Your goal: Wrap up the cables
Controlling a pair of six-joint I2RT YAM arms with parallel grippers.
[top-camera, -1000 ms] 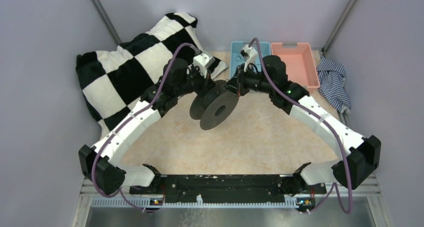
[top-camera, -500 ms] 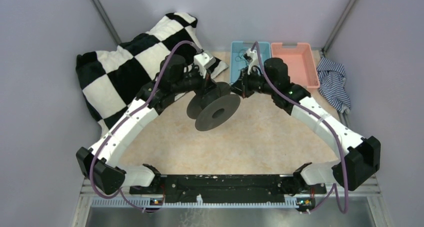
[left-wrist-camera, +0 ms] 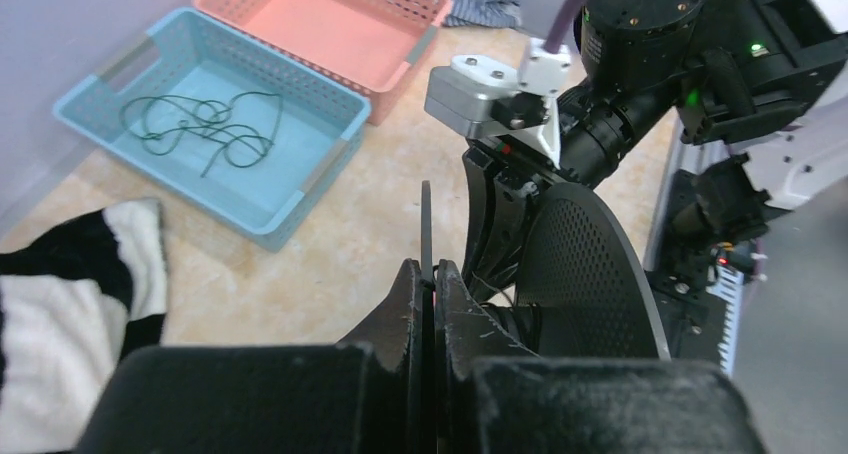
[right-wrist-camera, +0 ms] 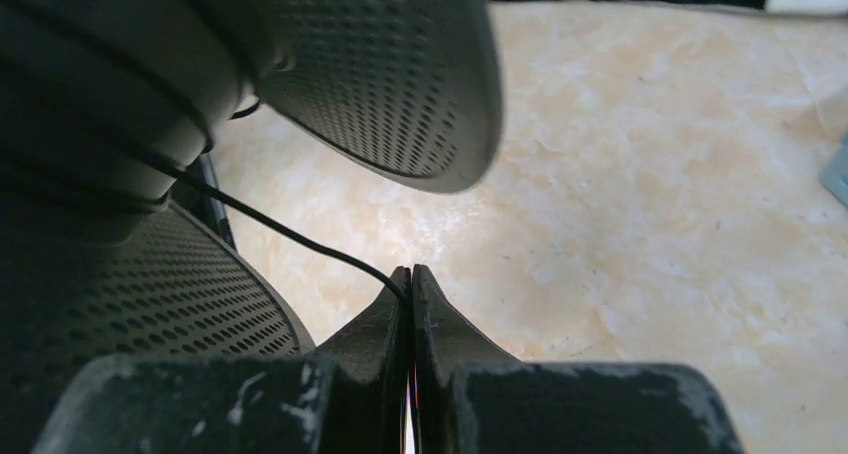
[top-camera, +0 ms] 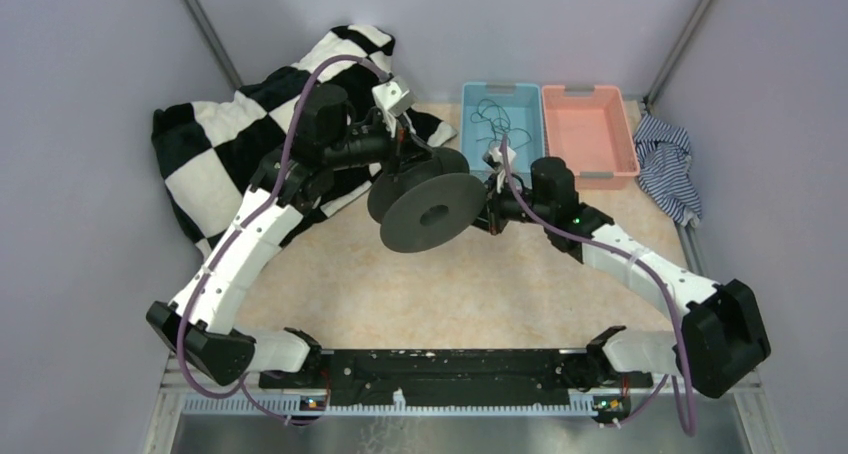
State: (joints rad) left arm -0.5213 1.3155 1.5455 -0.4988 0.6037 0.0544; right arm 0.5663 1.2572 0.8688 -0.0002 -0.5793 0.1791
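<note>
Since a sec ago the spool (top-camera: 432, 212) has been swung round and the R claw (right-wrist-camera: 411, 274) drawn back from the blue tray (top-camera: 466, 124), pinched tight on a thin black cable (right-wrist-camera: 285, 232) led to the spool core, w/ the L claw (left-wrist-camera: 428, 274) clamped on its flange; more cables (left-wrist-camera: 200, 132) are left in the tray.

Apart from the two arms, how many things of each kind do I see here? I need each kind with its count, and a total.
baskets: 2 (blue basket, pink basket)
spool: 1
cloths: 2 (checkered cloth, striped cloth)
cables: 2 seen (held cable; basket tangle, perhaps more than one strand)
total: 7
</note>
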